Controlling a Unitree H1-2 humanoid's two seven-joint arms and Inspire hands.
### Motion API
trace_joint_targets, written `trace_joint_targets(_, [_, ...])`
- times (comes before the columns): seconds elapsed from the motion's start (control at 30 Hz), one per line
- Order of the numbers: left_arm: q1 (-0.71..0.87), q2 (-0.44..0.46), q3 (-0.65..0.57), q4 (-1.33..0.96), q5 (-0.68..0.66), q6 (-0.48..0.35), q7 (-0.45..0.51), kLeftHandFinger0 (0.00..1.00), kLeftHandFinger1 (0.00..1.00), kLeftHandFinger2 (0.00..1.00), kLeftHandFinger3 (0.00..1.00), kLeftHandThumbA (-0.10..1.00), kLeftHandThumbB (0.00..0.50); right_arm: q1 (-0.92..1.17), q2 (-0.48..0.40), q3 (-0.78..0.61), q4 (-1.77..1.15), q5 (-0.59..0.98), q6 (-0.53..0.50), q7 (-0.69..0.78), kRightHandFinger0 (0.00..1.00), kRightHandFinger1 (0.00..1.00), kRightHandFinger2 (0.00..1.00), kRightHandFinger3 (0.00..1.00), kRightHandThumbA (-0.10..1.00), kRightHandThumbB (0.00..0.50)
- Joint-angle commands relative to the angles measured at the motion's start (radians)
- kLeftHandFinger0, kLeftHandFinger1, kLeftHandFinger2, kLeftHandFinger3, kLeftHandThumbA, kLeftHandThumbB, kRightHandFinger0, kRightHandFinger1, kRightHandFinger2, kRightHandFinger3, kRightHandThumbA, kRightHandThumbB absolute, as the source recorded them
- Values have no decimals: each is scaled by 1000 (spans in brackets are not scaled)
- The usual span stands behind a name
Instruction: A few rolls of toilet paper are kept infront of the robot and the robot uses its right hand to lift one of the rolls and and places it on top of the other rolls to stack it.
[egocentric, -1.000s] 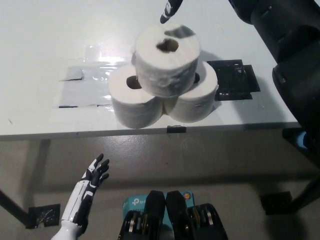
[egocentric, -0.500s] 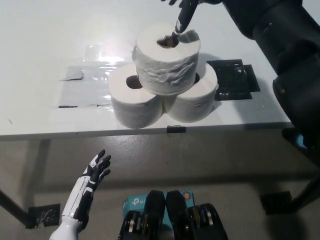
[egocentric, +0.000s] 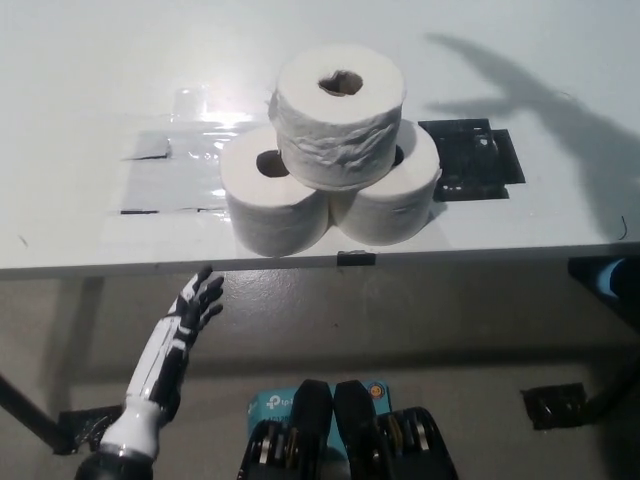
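Note:
Three white toilet paper rolls stand near the table's front edge. The top roll (egocentric: 338, 115) rests upright on the two lower ones, the left roll (egocentric: 272, 205) and the right roll (egocentric: 392, 195), which touch each other. My black right hand is out of the picture; only its shadow falls on the table at the upper right. My white left hand (egocentric: 193, 308) hangs below the table edge at the lower left, fingers spread, holding nothing.
The white table (egocentric: 90, 80) ends at its front edge just before the rolls. Clear tape patches (egocentric: 170, 175) lie left of the rolls, and a black marker plate (egocentric: 470, 160) lies to their right. A blue box (egocentric: 275, 405) sits on the floor below.
My right hand and arm, which hovered over the top roll's core, have pulled away out of view. The top roll stays stacked. My left hand rose slightly.

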Motion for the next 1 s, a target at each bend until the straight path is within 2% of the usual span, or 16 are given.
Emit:
trace_joint_targets(0.0, [-46, -1, 24, 1, -14, -25, 8, 1000, 1000, 1000, 1000, 944, 127, -130, -124, -119, -199, 125, -77, -70, 1000, 1000, 1000, 1000, 1000, 297])
trace_joint_targets(0.03, [-54, 0, 26, 6, -19, -35, 4, 1000, 1000, 1000, 1000, 945, 117, -88, -153, -165, -316, 154, -34, -66, 1000, 1000, 1000, 1000, 1000, 290])
trace_joint_targets(0.07, [-69, -2, 31, 12, -25, -32, 5, 1000, 1000, 1000, 1000, 947, 117, -51, -168, -218, -408, 193, -6, -76, 1000, 1000, 1000, 1000, 1000, 331])
trace_joint_targets(0.13, [-77, 1, 35, 9, -27, -28, 4, 1000, 1000, 1000, 1000, 956, 117, 1, -187, -254, -526, 213, 31, -67, 1000, 1000, 1000, 1000, 1000, 328])
trace_joint_targets(0.2, [-92, 3, 41, 7, -30, -17, 6, 1000, 1000, 1000, 1000, 970, 123, 179, -216, -354, -839, 292, 83, -51, 1000, 1000, 1000, 1000, 1000, 266])
trace_joint_targets(0.23, [-94, 3, 40, 9, -30, -19, 6, 1000, 1000, 1000, 1000, 974, 123, 222, -218, -378, -915, 308, 105, -53, 1000, 1000, 1000, 1000, 1000, 267])
trace_joint_targets(0.33, [-106, 5, 46, 15, -45, -12, 2, 1000, 1000, 1000, 1000, 993, 121, 453, -183, -509, -1264, 391, 212, -89, 1000, 1000, 1000, 1000, 1000, 226])
trace_joint_targets(0.4, [-111, 9, 50, 17, -49, -11, 1, 1000, 1000, 1000, 1000, 1000, 130, 575, -148, -562, -1404, 438, 224, -112, 1000, 1000, 1000, 1000, 1000, 256])
trace_joint_targets(0.53, [-116, 11, 56, 28, -51, -12, 4, 1000, 1000, 1000, 1000, 1000, 169, 869, -20, -629, -1668, 565, 213, -189, 1000, 1000, 1000, 1000, 1000, 252])
trace_joint_targets(0.6, [-110, 13, 58, 34, -63, -13, -3, 1000, 1000, 1000, 1000, 1000, 176, 1035, 51, -606, -1766, 616, 177, -218, 1000, 1000, 1000, 1000, 1000, 261])
trace_joint_targets(0.67, [-98, 15, 58, 37, -65, -11, -6, 1000, 1000, 1000, 1000, 1000, 201, 1138, 102, -576, -1801, 646, 150, -231, 1000, 1000, 1000, 1000, 1000, 297])
trace_joint_targets(0.8, [-72, 22, 56, 36, -59, -20, -11, 1000, 1000, 1000, 1000, 1000, 223, 1395, 218, -433, -1830, 620, 19, -201, 1000, 1000, 1000, 1000, 1000, 284])
trace_joint_targets(0.97, [-24, 26, 50, 30, -56, -42, -18, 1000, 1000, 1000, 1000, 1000, 219, 1578, 316, -317, -1844, 552, -22, -176, 1000, 1000, 1000, 1000, 1000, 305])
